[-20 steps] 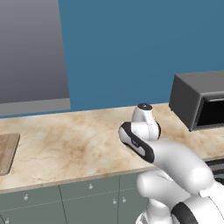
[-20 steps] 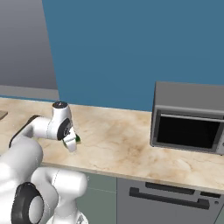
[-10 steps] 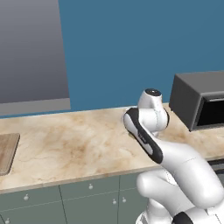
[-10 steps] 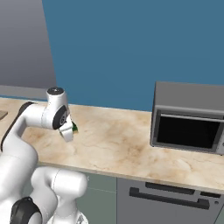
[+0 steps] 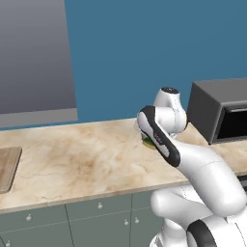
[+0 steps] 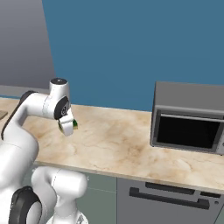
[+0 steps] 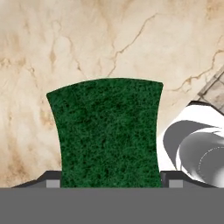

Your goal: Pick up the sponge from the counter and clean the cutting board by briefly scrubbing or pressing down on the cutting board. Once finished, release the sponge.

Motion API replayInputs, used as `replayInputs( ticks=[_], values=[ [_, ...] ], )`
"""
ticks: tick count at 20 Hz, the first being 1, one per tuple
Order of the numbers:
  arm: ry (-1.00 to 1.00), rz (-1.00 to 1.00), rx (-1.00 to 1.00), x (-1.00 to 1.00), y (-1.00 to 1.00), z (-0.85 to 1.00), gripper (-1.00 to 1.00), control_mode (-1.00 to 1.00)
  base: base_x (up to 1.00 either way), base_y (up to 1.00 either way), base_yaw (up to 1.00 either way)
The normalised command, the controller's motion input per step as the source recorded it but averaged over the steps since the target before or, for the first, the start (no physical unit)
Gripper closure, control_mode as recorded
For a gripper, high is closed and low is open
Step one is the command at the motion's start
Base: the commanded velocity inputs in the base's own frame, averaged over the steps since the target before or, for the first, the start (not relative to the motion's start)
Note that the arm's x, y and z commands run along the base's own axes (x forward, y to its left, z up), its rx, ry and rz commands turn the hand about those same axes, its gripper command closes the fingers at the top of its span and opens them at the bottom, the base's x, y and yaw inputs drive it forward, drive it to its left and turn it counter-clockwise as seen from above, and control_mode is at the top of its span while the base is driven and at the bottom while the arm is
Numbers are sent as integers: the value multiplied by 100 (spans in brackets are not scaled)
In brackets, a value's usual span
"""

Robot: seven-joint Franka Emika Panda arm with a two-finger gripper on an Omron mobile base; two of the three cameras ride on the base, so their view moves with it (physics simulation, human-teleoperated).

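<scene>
The sponge (image 7: 107,131), dark green on top, sits clamped between my two fingertips (image 7: 52,180) in the hand view, held above the marbled counter (image 7: 87,39). In the right base view my gripper (image 6: 68,126) hangs over the counter (image 6: 122,140) with the sponge (image 6: 75,124) showing green at its side. In the left base view a green and yellow bit of the sponge (image 5: 148,143) peeks out behind the forearm. The wooden cutting board (image 5: 7,169) lies at the far left edge of the counter (image 5: 82,159), well away from the gripper.
A dark grey microwave (image 6: 189,117) stands on the right end of the counter, also in the left base view as the microwave (image 5: 219,112). Grey-green cabinet fronts (image 5: 72,222) run below. A blue wall rises behind.
The arm has risen and drawn slightly left, carrying the sponge up off the counter. The board and microwave have stayed put.
</scene>
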Motion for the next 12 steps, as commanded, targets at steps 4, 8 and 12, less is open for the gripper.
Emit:
replayInputs(
  ticks=[4, 8, 12],
  values=[
    [0, 0, 0, 0, 0, 0, 100, 100, -10, 37, -2],
    [0, 0, 0, 0, 0, 0, 100, 100, -50, 95, 3],
    [0, 0, 0, 0, 0, 0, 100, 100, -55, 100, 12]
  ],
)
